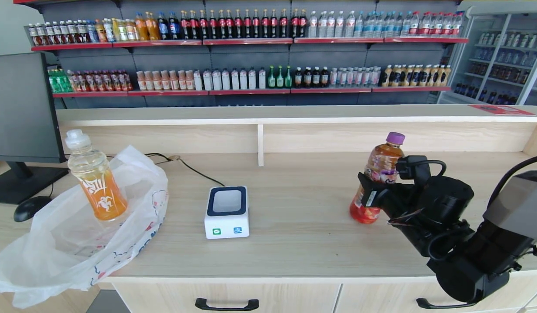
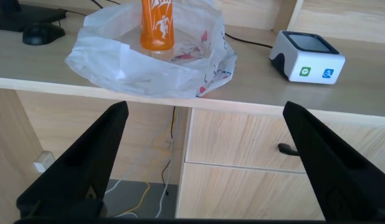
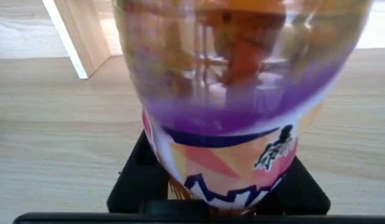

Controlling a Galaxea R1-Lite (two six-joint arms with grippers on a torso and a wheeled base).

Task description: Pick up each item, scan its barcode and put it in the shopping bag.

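- Head view: the right gripper (image 1: 372,194) is closed around the lower half of a purple-capped bottle (image 1: 382,174) at the right of the desk (image 1: 303,248).
- The bottle leans slightly, cap tipped to the right. I cannot tell whether its base touches the desk.
- Right wrist view: the gripper's (image 3: 220,190) dark fingers (image 3: 135,180) press either side of the bottle's (image 3: 236,93) label, with bare desk wood behind.
- The scanner (image 1: 227,211), a white box with a dark-framed window facing up, sits mid-desk, well apart from the held bottle and just right of the bag (image 1: 77,248).
- The bag lies open and crumpled at the left of the desk, its near edge spilling over the front.
- A white-capped bottle (image 1: 94,178) of orange drink stands upright inside the bag.
- Left wrist view: the left gripper (image 2: 205,168) is spread wide and holds nothing. It is in front of the desk's front edge, facing the desk, with the bag (image 2: 149,59) and scanner (image 2: 308,57) beyond it.
- A monitor (image 1: 20,108) and mouse (image 1: 31,208) sit at the far left.
- Shelves (image 1: 251,41) of drinks line the back wall.
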